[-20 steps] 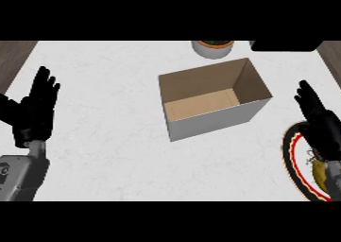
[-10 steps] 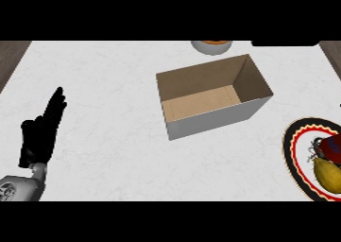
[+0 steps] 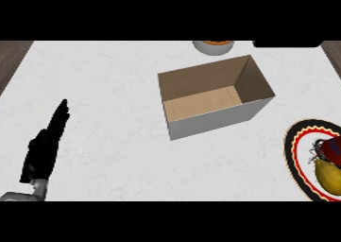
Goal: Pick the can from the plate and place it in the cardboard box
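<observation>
Right hand gone; left hand [image 3: 44, 146] edge-on.

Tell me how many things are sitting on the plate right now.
2: a red can toward the plate's upper right, and a yellow item just below it. The view's edge may hide more.

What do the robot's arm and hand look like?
Only the left hand shows: it is all black, long and slim, with narrow fingers. Below it, at the lower edge, sits a bit of pale grey forearm. No cables or markings show. The right hand is out of view.
</observation>
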Controlling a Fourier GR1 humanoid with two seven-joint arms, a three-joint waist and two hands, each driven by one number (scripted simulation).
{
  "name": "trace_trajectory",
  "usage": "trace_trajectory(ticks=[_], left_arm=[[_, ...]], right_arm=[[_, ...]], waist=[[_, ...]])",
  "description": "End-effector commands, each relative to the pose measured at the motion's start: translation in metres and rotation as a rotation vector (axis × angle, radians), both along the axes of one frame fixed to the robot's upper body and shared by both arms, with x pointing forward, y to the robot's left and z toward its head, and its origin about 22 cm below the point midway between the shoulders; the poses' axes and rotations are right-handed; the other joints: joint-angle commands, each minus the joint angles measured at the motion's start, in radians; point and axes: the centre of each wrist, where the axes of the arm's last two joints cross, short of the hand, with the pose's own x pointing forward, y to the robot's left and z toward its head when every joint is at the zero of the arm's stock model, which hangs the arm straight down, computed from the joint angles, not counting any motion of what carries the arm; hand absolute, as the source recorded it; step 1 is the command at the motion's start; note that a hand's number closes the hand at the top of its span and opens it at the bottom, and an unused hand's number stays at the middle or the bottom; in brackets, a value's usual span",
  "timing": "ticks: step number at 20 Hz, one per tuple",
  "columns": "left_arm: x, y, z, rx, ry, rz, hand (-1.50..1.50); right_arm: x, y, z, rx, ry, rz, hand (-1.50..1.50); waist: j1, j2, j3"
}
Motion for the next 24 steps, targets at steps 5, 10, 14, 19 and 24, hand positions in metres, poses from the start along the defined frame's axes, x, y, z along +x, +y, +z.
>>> trace_trajectory(ticks=[5, 10, 14, 19, 24], left_arm=[[-0.009, -0.002, -0.01, 0.013, 0.022, -0.008, 0.0], [-0.01, -0.001, -0.002, 0.011, 0.002, 0.004, 0.0], [0.002, 0.008, -0.003, 0.017, 0.009, -0.005, 0.0], [0.014, -0.009, -0.02, -0.004, 0.007, -0.018, 0.0], [-0.004, 0.011, -0.008, 0.014, 0.016, -0.018, 0.0]], right_arm=[[-0.01, -0.012, 0.036, -0.162, 0.566, 0.13, -1.5], [0.001, 0.003, 0.062, -0.155, 0.82, 0.244, -1.5], [0.018, 0.048, 0.058, -0.13, 0.875, 0.269, -1.5], [0.03, 0.042, 0.046, -0.123, 0.908, 0.204, -1.5], [0.041, 0.052, 0.022, -0.135, 0.936, 0.162, -1.5]], waist=[[0.007, 0.0, -0.003], [0.007, -0.004, -0.002], [-0.002, -0.002, -0.002], [-0.001, 0.001, 0.0], [0.009, 0.001, 0.0]])
